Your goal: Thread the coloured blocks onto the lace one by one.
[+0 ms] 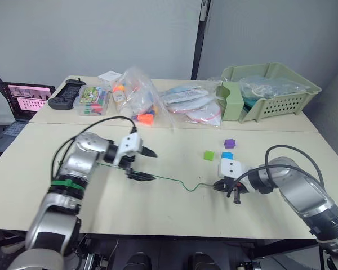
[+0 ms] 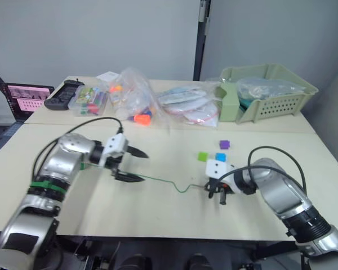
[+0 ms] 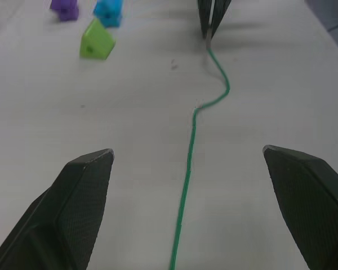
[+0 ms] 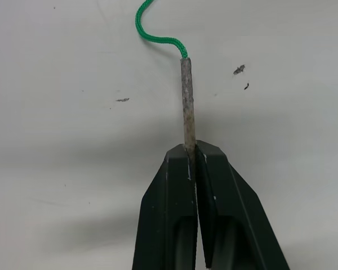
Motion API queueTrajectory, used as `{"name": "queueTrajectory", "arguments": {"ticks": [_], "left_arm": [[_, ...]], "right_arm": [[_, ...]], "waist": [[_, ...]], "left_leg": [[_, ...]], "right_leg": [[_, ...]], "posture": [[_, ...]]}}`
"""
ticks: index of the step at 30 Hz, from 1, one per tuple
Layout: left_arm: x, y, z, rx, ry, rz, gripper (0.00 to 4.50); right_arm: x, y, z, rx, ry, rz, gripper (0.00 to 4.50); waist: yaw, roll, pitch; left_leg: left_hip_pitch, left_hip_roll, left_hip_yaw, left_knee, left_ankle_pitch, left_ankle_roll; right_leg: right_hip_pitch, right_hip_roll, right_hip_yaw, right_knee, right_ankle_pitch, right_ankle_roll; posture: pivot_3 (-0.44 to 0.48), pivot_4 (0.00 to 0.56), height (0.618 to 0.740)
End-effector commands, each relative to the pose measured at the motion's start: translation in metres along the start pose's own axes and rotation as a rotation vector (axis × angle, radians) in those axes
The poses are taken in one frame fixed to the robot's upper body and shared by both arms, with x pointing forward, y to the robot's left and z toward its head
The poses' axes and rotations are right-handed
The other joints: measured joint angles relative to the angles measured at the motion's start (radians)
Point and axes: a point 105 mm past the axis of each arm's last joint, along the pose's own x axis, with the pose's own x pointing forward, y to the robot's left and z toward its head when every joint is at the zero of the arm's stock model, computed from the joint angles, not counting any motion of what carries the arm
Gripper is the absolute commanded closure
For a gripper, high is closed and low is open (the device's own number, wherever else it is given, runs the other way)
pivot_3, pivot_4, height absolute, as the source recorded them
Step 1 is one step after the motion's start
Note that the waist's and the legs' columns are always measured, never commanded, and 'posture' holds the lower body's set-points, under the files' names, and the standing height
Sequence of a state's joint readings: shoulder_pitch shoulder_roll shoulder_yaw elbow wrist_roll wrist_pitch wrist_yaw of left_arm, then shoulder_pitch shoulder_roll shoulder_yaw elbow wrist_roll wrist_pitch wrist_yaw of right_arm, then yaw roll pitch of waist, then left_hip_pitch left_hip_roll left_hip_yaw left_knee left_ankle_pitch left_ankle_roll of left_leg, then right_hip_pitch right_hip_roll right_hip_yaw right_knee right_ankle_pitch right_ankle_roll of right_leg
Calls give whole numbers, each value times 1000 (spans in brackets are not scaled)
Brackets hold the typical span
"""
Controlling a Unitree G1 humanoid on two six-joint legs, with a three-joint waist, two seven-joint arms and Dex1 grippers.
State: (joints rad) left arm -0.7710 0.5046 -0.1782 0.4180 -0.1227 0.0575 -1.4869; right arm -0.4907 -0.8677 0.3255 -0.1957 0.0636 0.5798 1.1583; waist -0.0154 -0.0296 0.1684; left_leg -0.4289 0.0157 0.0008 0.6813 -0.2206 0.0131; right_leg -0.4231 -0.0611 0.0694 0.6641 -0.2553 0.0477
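The right gripper (image 4: 190, 154) pinches the lace (image 3: 190, 163) by its stiff tip (ready to spear a cube); the left gripper (image 1: 144, 164) gapes wide, straddling the cord to steady it

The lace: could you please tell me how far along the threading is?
No block is threaded yet. The right pincer is shut on the lace by its grey tip; the left pincer is open over the cord. The light green block, blue block and purple block wait loose on the table.
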Motion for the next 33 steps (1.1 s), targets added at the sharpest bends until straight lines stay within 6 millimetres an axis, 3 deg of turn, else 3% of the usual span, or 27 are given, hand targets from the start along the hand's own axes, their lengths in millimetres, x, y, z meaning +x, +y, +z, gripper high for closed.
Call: {"name": "queueTrajectory", "arguments": {"ticks": [1,5,14,22,33], "left_arm": [[35,-4,22,36,-103,6,25],[66,-24,23,27,-133,-77,25],[93,-35,23,8,-139,-116,25],[100,-36,26,2,-150,-117,2520],[98,-30,22,-4,-130,-90,2520]], "right_arm": [[-5,3,20,-28,-61,8,4500],[-5,8,25,-23,-81,27,4500],[-8,11,28,-24,-78,21,4500],[-11,11,29,-19,-77,18,4500],[-12,10,28,-12,-79,15,4500]], "waist": [[2,0,0],[1,0,0],[2,0,0],[2,0,0],[2,0,0]], "left_leg": [[0,0,0,0,0,0],[0,-1,0,1,0,0],[1,-1,0,1,0,0],[1,-1,0,1,0,0],[1,-1,0,1,0,0]], "right_leg": [[0,0,0,0,0,0],[1,0,0,0,0,0],[1,0,0,-1,0,0],[1,0,0,-1,0,0],[1,0,0,-1,0,0]], "posture": [[0,150,737],[0,150,737],[0,150,737],[0,150,737],[0,150,737]]}}
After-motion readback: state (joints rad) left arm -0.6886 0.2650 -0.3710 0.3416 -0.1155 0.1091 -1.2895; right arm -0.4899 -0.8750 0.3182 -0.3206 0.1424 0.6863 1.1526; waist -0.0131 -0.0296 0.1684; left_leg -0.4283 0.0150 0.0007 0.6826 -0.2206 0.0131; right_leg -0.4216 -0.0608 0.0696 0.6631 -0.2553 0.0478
